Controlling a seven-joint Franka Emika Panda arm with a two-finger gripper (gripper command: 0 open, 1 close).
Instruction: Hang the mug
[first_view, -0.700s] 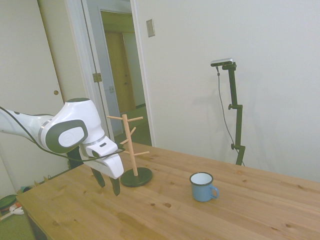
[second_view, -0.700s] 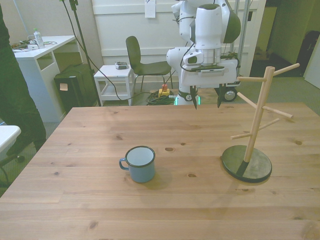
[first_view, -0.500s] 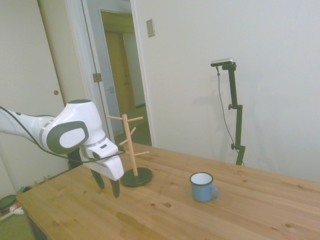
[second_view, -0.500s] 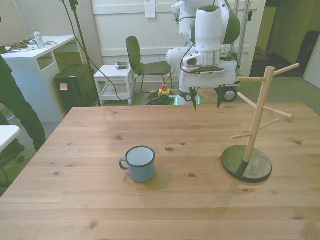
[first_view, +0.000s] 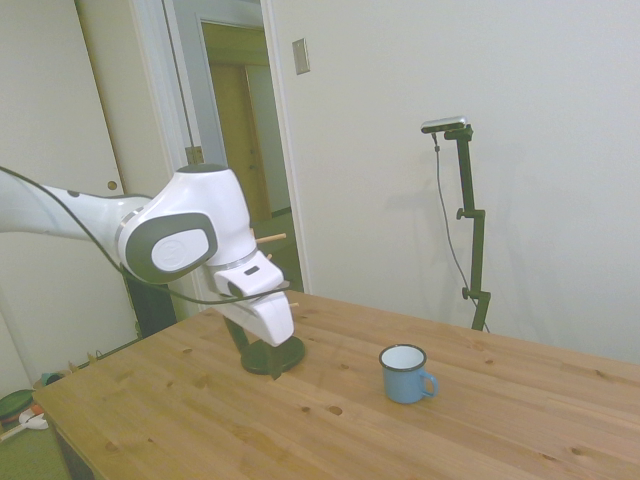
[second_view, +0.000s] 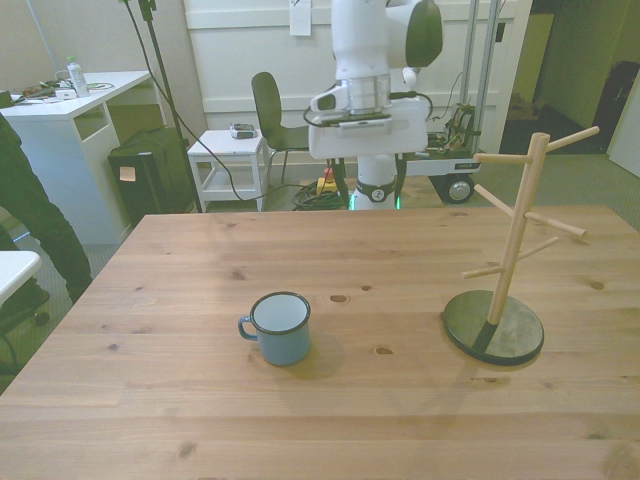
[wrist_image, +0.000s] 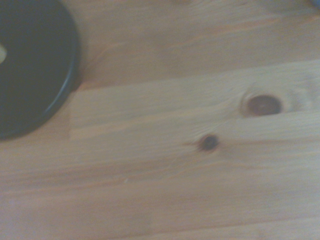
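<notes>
Light-blue, the mug (first_view: 405, 373) stood upright on the wooden table (first_view: 480, 420) in my side view, apart from the gripper (first_view: 258, 362), whose opening I could not tell. In my front view the mug (second_view: 279, 327) stood well apart from the mug tree (second_view: 512, 250). My wrist view showed blurred wood and the tree's dark base (wrist_image: 30, 65).

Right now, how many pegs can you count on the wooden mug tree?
6 on the wooden mug tree: two at the top, one to each side; two lower on the front view's right; two lower on its left. Others may be hidden behind the post.
</notes>
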